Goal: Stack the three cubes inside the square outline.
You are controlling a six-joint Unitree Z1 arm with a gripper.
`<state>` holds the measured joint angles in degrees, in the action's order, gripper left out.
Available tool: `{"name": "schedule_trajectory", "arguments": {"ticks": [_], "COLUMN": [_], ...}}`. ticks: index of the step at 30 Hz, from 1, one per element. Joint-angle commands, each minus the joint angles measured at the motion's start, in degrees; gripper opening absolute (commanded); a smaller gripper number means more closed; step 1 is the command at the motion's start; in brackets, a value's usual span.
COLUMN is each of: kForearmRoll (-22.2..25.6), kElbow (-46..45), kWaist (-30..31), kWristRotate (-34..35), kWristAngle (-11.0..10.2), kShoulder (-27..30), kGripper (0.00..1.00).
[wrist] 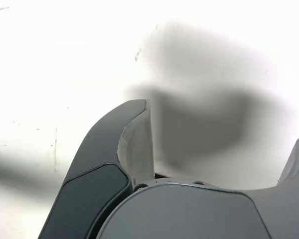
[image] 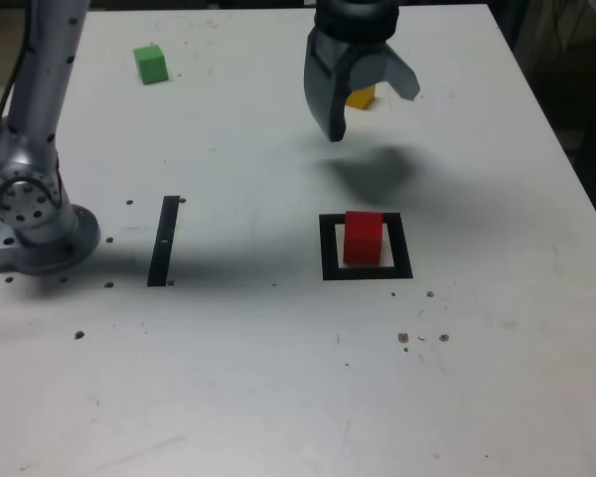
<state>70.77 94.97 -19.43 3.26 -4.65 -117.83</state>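
Note:
A red cube (image: 363, 237) stands inside the black square outline (image: 367, 270) on the white table. My gripper (image: 374, 111) hangs open in the air behind the outline, nothing between its fingers. Between those fingers a yellow cube (image: 361, 97) shows on the table behind, partly hidden. The green cube (image: 151, 64) sits far off at the exterior view's back left. In the wrist view my gripper (wrist: 224, 149) spreads wide over bare table and its own shadow; no cube shows there.
A narrow black strip (image: 164, 240) lies on the table at the exterior view's left of the outline. The arm's base (image: 35, 214) stands at the left edge. Small dark specks (image: 417, 338) dot the tabletop in front of the outline.

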Motion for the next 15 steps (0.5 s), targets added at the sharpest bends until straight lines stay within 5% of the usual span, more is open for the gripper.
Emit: {"name": "schedule_trajectory", "arguments": {"ticks": [1,15], "kForearmRoll": [1.01,6.78], "kElbow": [1.72,12.39], "kWaist": [-0.62,-5.89], "kWristRotate": [0.64,5.68], "kWristAngle": [-0.13,-0.23], "kShoulder": [-0.95,-7.83], "kGripper": [0.99,0.99]}}
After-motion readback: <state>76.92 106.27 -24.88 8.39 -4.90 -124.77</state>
